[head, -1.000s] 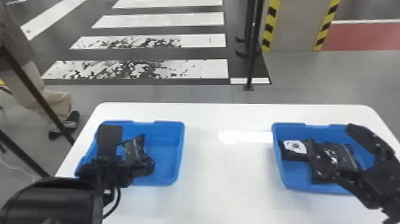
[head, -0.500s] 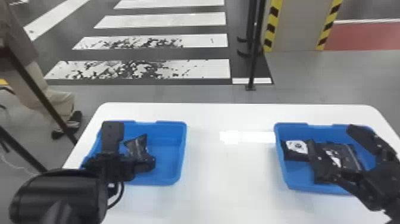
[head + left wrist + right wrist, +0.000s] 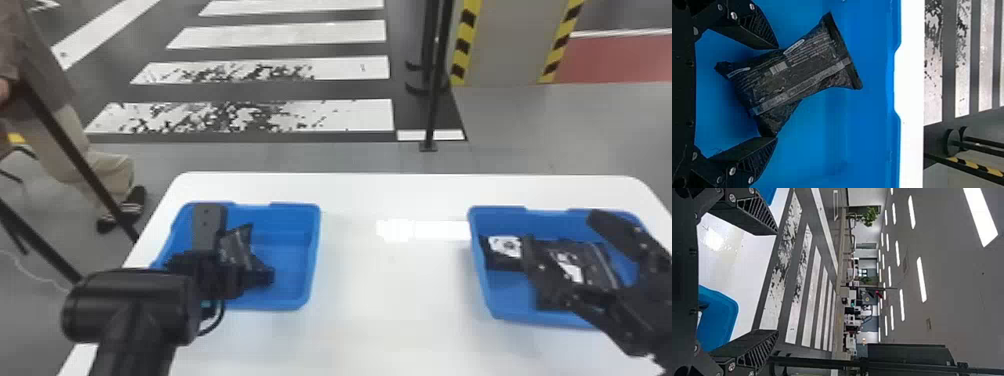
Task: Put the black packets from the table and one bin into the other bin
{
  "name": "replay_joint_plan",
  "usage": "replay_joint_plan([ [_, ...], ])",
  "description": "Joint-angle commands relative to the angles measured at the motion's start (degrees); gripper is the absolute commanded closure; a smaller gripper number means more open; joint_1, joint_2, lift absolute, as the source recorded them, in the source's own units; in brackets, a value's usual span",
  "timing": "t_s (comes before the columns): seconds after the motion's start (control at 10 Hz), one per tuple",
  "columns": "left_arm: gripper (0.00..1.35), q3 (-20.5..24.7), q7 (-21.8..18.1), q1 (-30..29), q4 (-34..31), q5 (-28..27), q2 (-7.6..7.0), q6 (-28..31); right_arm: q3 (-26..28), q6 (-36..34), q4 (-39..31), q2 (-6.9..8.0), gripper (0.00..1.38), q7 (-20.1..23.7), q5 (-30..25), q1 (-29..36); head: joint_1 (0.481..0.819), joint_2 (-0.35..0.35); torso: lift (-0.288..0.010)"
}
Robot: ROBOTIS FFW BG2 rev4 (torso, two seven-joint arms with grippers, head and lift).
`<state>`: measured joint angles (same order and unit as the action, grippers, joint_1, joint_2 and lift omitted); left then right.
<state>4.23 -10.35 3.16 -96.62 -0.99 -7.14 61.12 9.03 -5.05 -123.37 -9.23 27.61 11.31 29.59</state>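
The black packet [image 3: 797, 70] lay inside the left bin [image 3: 860, 156]; its film was wrinkled, with a grey band, small white labels and a wide flat seal at one end. The left gripper [image 3: 239, 250] was low inside the left bin, its arm entering from the near side, and its jaws stood spread, one on each side of this packet. Whether they touched it, I cannot tell.

To the right of the left bin, well apart on the white counter [image 3: 390, 295], was the right bin [image 3: 510, 300], with more black packets [image 3: 575, 260], among them one with a white patch. The right gripper [image 3: 565, 232] was above these, jaws also spread, its arm slanting in from the right.
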Motion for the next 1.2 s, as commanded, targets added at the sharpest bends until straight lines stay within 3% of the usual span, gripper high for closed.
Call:
replay_joint_plan([
  [0.0, 0.47, -1.5, 0.8, 2.0, 3.3, -0.3, -0.33, 0.5, 0.0, 0.0, 0.3, 0.0, 0.13, 0.2, 0.0, 0.1, 0.695, 0.101, -0.11],
  [0.1, 0.95, -1.6, 1.8, 1.6, 3.3, 1.6, -0.24, 1.2, 0.0, 0.0, 0.4, -0.09, 0.13, 0.2, 0.0, 0.2, 0.695, 0.099, -0.11],
  [0.2, 1.21, -2.9, 2.7, 1.3, 3.0, 0.6, -0.24, 1.0, 0.0, 0.0, 0.4, -0.18, 0.13, 0.3, 0.1, 0.5, 0.695, 0.098, -0.11],
  [0.4, 1.21, -3.5, 3.9, -1.0, 0.9, -0.6, -0.07, -4.2, 0.0, 0.0, 0.8, -0.26, 0.13, 0.3, 0.1, 0.5, 0.695, 0.09, -0.11],
  [0.9, 1.21, 0.2, 6.6, -7.7, -6.1, 0.0, 1.96, -19.1, 0.0, 0.0, 1.8, -0.35, 0.13, 0.3, 0.0, 0.5, 0.695, 0.098, -0.11],
  [1.1, 1.21, 1.0, 6.7, -12.3, -14.5, 0.6, 2.13, -21.0, -0.7, -0.7, 0.4, -0.53, 0.13, 0.3, 0.9, 0.2, 0.695, 0.098, -0.11],
])
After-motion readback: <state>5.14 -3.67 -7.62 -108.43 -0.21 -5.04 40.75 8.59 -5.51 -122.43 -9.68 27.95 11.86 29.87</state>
